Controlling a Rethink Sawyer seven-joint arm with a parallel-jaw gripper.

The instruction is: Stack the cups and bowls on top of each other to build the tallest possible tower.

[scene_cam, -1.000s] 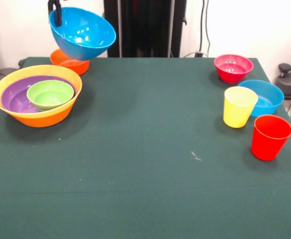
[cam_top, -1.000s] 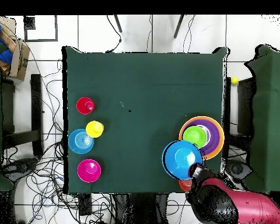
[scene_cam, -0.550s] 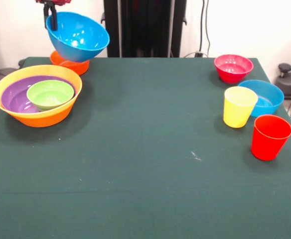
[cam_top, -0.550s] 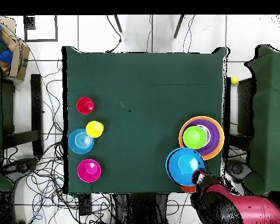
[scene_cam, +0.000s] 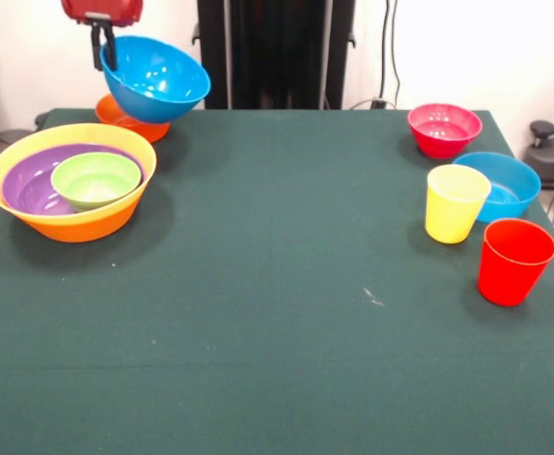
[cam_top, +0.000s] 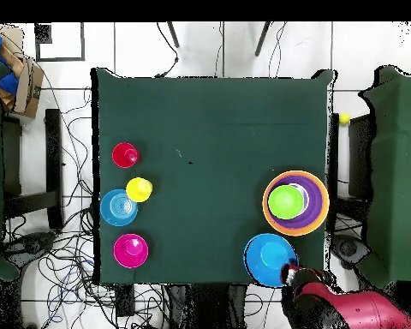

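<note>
My gripper (scene_cam: pixel 106 49) is shut on the rim of a blue bowl (scene_cam: pixel 158 80), holding it tilted in the air over the small orange bowl (scene_cam: pixel 125 121) at the table's far left corner. In the overhead view the blue bowl (cam_top: pixel 270 259) and gripper (cam_top: pixel 288 274) sit at the table's bottom edge. The tower (scene_cam: pixel 68 180) is a large yellow-orange bowl holding a purple bowl (scene_cam: pixel 30 190) and a green bowl (scene_cam: pixel 95 178). On the right stand the yellow cup (scene_cam: pixel 455 203), the red cup (scene_cam: pixel 514 261), a second blue bowl (scene_cam: pixel 503 184) and a pink-red bowl (scene_cam: pixel 444 129).
The green table (scene_cam: pixel 277 284) spreads between the two groups. Cables and chairs surround the table (cam_top: pixel 209 120) in the overhead view.
The gripper has carried the blue bowl back toward the table's far left corner and lowered it closer to the orange bowl. Nothing else moved.
</note>
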